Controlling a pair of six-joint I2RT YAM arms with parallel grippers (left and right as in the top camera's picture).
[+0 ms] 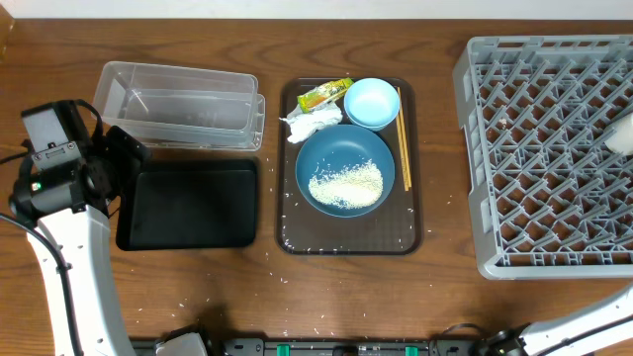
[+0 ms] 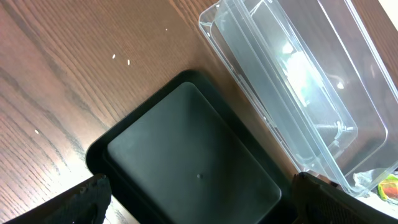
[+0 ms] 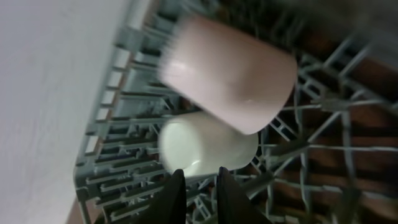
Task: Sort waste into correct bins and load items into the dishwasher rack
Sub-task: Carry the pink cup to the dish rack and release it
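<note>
**A:** What is at the far left?

**B:** The left gripper [image 2: 200, 186] hangs over the shallow black rectangular tray [image 1: 188, 203]. Its fingers [image 2: 87, 199] are spread wide with nothing between them, and the tray is bare inside.

**A:** And next to that?

**B:** Just beyond the tray's far edge stands the clear plastic rectangular tub [image 1: 178, 104], two of them nested. I can make out nothing in it.

**A:** The middle of the table?

**B:** A brown serving tray [image 1: 346, 232]. At its far left corner lies the small yellow-green printed wrapper [image 1: 324, 95], and the crumpled white paper napkin [image 1: 312, 124] touches it on the near side. The large dark blue round plate [image 1: 331, 148] fills the tray's middle and carries a heap of loose white rice grains [image 1: 346, 184]. The small light blue bowl [image 1: 372, 103] stands upright at the far right corner. The thin wooden chopsticks [image 1: 403, 124] lie along the right edge beside bowl and plate. A few stray grains dot the wooden table [image 1: 445, 297] near the tray.

**A:** And on the right?

**B:** The large square grey plastic dishwasher rack [image 1: 473, 158]. The white cup [image 3: 205, 149] rests among its pegs near one wall. A blurred pale pinkish cylinder [image 3: 230, 74] sits just beside it, and I cannot tell what that is.

**A:** The right gripper?

**B:** The right gripper [image 3: 200, 186] hovers just short of the cup. Its fingers are narrow, with a slim gap and nothing in it.
</note>
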